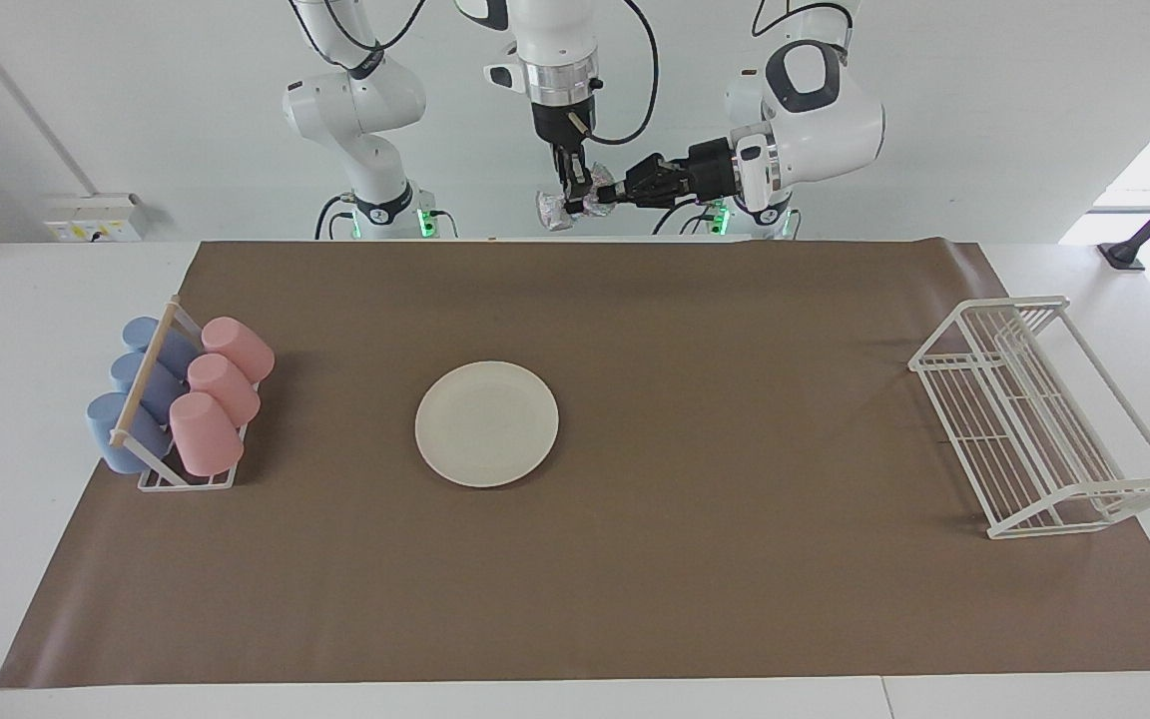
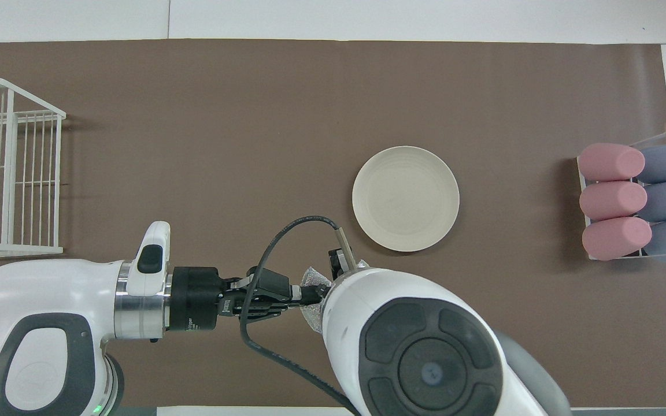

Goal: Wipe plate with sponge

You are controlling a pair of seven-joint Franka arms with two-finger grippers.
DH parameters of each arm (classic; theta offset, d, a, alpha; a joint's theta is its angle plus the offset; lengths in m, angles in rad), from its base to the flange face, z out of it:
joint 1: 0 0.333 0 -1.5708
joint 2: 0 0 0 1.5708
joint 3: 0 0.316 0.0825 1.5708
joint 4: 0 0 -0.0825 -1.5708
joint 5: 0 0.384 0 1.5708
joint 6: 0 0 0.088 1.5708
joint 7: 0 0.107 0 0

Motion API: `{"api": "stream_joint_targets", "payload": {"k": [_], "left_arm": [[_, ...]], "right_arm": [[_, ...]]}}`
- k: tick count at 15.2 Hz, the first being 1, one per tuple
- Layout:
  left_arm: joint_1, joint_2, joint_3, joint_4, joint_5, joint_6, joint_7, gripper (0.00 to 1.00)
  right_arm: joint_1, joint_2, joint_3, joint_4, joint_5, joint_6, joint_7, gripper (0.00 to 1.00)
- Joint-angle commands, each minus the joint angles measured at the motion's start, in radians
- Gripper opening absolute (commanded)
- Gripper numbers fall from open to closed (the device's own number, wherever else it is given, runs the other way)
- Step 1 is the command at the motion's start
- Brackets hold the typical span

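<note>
Right tool (image 1: 571,197): hangs straight down from its arm, raised over the robots' edge of the brown mat; its fingers are clamped on the sponge.
Left tool (image 1: 607,197): reaches in level from the left arm's end, its tip meeting the same wad and gripping it.
Sponge (image 1: 563,209): silvery crinkled wad, up in the air, pinched at the point where the two tools meet; in the overhead view only its edges show (image 2: 313,279) beside the right arm's wrist.
Plate (image 1: 487,423): cream-white, flat on the table, bare and untouched; well apart from both tools.
Governing relation: the plate lies farther from the robots than the point under the sponge, and slightly toward the right arm's end of the table; the right tool is the nearer to it.
Judged next move: hand the sponge over from the right tool to the left.
Cup rack (image 1: 183,404): beside the plate, toward the right arm's end.
Wire dish rack (image 1: 1039,414): well apart from the plate, toward the left arm's end.
</note>
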Motion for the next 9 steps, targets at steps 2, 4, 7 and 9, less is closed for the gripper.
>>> {"api": "stream_joint_targets", "payload": {"k": [2, 4, 7, 9], "left_arm": [[0.011, -0.022, 0.001, -0.014, -0.009, -0.017, -0.019, 0.00], [0.011, -0.022, 0.002, -0.014, -0.009, -0.017, -0.024, 0.00], [0.013, -0.022, 0.002, -0.014, -0.006, -0.017, -0.027, 0.00], [0.013, -0.022, 0.002, -0.015, 0.008, -0.014, -0.032, 0.00]], "right_arm": [[-0.014, 0.001, 0.007, 0.013, -0.025, -0.051, -0.131, 0.63], [-0.026, -0.009, -0.001, 0.012, -0.030, -0.063, -0.225, 1.00], [-0.071, -0.023, -0.003, 0.010, -0.030, -0.094, -0.416, 1.00], [-0.115, -0.026, -0.006, 0.010, -0.028, -0.124, -0.596, 1.00]]}}
